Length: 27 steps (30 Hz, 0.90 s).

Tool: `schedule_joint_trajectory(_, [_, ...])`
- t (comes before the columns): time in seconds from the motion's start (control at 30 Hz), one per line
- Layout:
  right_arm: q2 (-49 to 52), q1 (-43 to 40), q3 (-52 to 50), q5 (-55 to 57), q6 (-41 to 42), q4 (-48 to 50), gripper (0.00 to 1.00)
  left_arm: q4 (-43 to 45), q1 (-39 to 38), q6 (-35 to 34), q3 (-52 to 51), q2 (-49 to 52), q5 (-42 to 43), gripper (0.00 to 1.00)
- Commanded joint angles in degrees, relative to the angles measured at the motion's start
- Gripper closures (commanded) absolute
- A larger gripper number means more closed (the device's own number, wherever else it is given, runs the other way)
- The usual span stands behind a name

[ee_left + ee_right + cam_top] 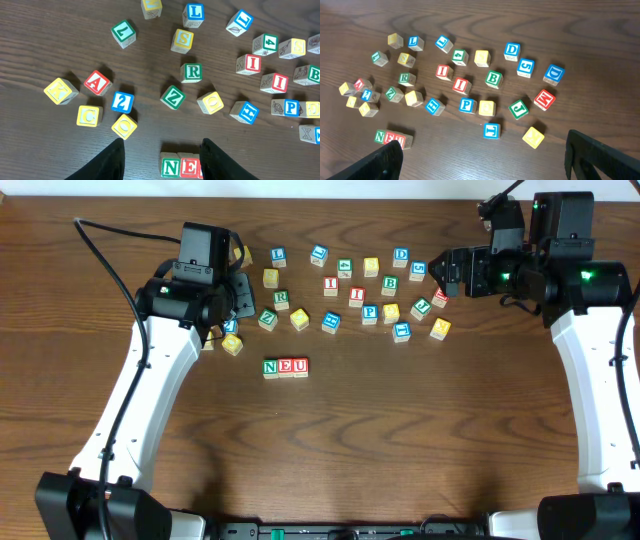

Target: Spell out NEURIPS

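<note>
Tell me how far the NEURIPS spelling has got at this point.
Done: the N-E-U row sits with its three cubes side by side. In hand: nothing. The left pincer and right pincer are both open and empty. Left: the green R, a red I, the blue P and the yellow S lie loose, apart from the row.

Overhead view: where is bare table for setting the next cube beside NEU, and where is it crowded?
Bare: right of the NEU row, below the blue T; also the front strip between the left arm and right arm. Crowded: the loose-cube band above the row, around R and P.
</note>
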Motion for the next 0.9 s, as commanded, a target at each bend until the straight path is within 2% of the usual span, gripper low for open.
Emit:
schedule_joint_trajectory(0.0, [0.2,-0.2,-0.2,-0.5,-0.7,0.0,0.01,-0.3,0.2,1.0,1.0,0.4,0.3,0.52])
schedule_joint_trajectory(0.87, [0.2,-0.2,-0.2,-0.5,-0.7,0.0,0.01,-0.4,-1.7,1.0,1.0,1.2,0.3,0.53])
